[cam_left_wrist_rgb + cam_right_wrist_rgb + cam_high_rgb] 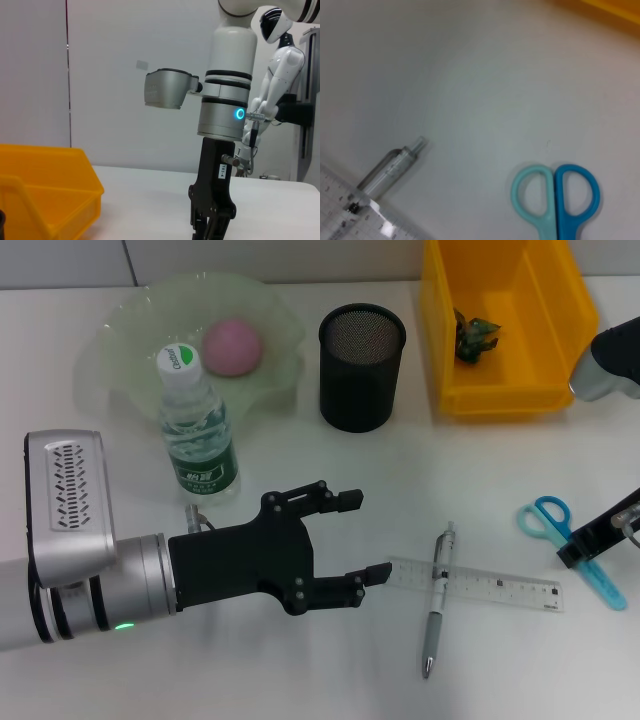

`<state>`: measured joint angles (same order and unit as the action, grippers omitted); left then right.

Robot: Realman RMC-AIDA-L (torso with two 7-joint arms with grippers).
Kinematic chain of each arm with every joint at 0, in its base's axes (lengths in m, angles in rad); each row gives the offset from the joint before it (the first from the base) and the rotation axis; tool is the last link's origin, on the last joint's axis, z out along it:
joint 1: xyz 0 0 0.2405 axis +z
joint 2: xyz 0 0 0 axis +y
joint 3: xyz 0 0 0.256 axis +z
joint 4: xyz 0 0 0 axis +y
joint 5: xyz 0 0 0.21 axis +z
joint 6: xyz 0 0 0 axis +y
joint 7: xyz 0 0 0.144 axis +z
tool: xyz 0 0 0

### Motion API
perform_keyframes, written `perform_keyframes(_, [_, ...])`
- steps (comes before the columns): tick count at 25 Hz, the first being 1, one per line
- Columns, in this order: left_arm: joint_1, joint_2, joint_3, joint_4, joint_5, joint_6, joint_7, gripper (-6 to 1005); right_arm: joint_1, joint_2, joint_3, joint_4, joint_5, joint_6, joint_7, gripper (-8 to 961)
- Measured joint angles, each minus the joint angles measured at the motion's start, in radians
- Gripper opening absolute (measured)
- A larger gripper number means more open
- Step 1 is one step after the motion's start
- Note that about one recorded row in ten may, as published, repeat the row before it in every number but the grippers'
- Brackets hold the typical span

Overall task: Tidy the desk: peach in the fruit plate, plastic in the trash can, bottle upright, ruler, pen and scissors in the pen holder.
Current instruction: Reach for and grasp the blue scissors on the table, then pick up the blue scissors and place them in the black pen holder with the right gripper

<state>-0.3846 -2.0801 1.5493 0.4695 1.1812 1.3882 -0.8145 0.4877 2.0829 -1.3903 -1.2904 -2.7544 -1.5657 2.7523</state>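
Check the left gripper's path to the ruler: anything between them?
Nothing visible. The left gripper is open, its lower fingertip right at the ruler's near end, with bare table around it. The pen lies across the ruler farther along, beyond that end, not between them.

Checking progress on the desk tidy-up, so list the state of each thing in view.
Peach: in the plate.
Bottle: upright, capped.
Plastic: in the bin.
Holder: upright, looks empty.
Pen: lying across the ruler.
Scissors: flat on the desk, closed.
Left gripper: open, empty.
Right gripper: over the scissors.
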Motion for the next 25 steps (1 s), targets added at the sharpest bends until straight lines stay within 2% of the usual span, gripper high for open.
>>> perform_keyframes(6, [0.001,0.000,0.000,0.000,0.000,0.000,0.000,807,-0.023,0.001,0.004,-0.046,-0.001,-0.002,0.000,235])
perform_keyframes(8, [0.001,0.000,0.000,0.000,0.000,0.000,0.000,807,-0.050,0.002,0.008,-0.112,0.003,-0.002,0.000,221])
perform_keyframes(10, [0.001,0.000,0.000,0.000,0.000,0.000,0.000,807,-0.097,0.002,0.024,-0.236,0.037,0.013,-0.001,221])
perform_keyframes(11, [0.001,0.000,0.000,0.000,0.000,0.000,0.000,807,-0.097,0.002,0.024,-0.236,0.037,0.013,-0.001,222])
perform_keyframes(13, [0.001,0.000,0.000,0.000,0.000,0.000,0.000,807,-0.137,0.003,0.058,-0.335,0.102,0.046,-0.027,222])
perform_keyframes(15, [0.000,0.000,-0.001,0.000,0.000,0.000,0.000,807,-0.204,0.004,0.120,-0.429,0.317,0.143,-0.139,222])
perform_keyframes(16, [0.000,0.000,-0.002,0.000,0.000,0.000,0.000,807,-0.204,0.004,0.120,-0.429,0.317,0.143,-0.139,221])
perform_keyframes(18, [0.000,0.000,-0.004,-0.001,0.000,0.000,0.000,807,-0.256,0.005,0.145,-0.443,0.526,0.239,-0.269,221])
perform_keyframes(23, [0.002,0.001,-0.007,-0.002,0.000,0.000,0.000,807,-0.345,0.005,0.131,-0.318,1.050,0.417,-0.756,221])
perform_keyframes(24, [0.003,0.001,-0.008,-0.002,0.000,0.000,0.000,807,-0.358,0.006,0.109,-0.226,1.250,0.443,-0.973,221])
perform_keyframes(25, [0.003,0.001,-0.008,-0.002,0.000,0.000,0.000,807,-0.358,0.006,0.109,-0.226,1.250,0.443,-0.973,221])
